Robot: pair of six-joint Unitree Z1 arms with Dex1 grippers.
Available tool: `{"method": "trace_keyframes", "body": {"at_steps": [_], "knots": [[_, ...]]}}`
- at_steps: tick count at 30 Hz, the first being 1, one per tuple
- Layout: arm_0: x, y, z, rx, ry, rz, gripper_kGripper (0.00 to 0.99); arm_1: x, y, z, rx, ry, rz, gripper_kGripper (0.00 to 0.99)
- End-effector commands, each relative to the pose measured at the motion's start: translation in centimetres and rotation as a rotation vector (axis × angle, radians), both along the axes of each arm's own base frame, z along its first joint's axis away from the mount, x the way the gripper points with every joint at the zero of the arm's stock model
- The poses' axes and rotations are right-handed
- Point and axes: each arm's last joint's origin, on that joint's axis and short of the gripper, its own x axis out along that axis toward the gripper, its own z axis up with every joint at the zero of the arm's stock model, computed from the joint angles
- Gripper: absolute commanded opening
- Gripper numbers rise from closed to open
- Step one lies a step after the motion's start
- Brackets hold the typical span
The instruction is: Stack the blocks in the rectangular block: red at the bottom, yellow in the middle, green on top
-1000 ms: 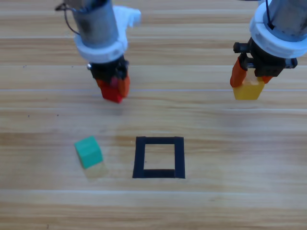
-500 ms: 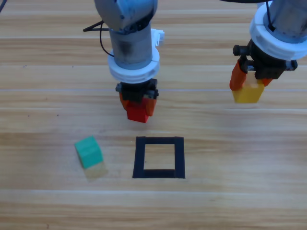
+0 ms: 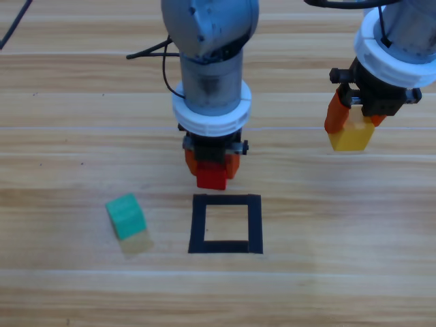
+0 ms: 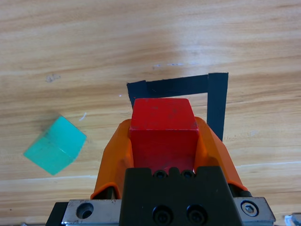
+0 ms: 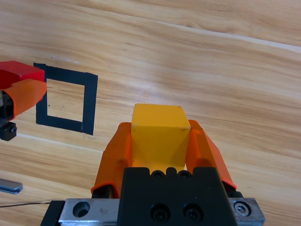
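The left tool (image 3: 212,170) grips the red cube (image 3: 211,178) just beyond the tape square's (image 3: 225,224) far edge, the right tool (image 3: 353,122) grips the yellow cube (image 3: 351,135) well off to its far right, and the green cube (image 3: 125,216) lies on the table (image 3: 340,272) left of it.

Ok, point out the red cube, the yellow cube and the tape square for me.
red cube (image 4: 163,123): left wrist view, on its top face, between the left hand's jaws.
yellow cube (image 5: 159,128): right wrist view, on its top face.
tape square (image 3: 255,225): high view, on its right strip.
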Motion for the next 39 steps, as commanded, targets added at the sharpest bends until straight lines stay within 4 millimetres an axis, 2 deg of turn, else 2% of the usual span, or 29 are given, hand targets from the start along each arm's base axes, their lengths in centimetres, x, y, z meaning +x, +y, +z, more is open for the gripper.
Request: {"method": "trace_keyframes", "body": {"at_steps": [1,4,8,13,24,31,39], "knots": [[-1.0,-2.2,-3.6,0.067,0.044,-0.011,0.0,-0.9,0.9,-1.8,-0.039,0.057,0.035,0.0],[-1.3,-2.5,-4.3,0.074,0.056,-0.005,0.0,-0.9,0.8,-1.9,-0.041,0.061,0.037,0.0],[-1.5,-2.6,-3.8,0.062,0.054,0.007,0.0,-0.9,0.8,-1.9,-0.043,0.064,0.04,0.0],[-1.6,-2.7,-4.4,0.069,0.071,0.03,0.0,-0.9,0.8,-2.1,-0.044,0.069,0.044,0.0],[-3.0,-3.4,-4.5,0.07,0.086,0.077,0.0,-1.0,0.8,-2.2,-0.045,0.074,0.048,0.0],[-4.3,-3.8,-3.8,0.061,0.089,0.096,0.0,-1.0,0.8,-2.2,-0.046,0.075,0.049,0.0],[-4.3,-4.0,-4.0,0.053,0.09,0.111,0.0,-1.0,0.8,-2.3,-0.048,0.076,0.052,0.0]]}}
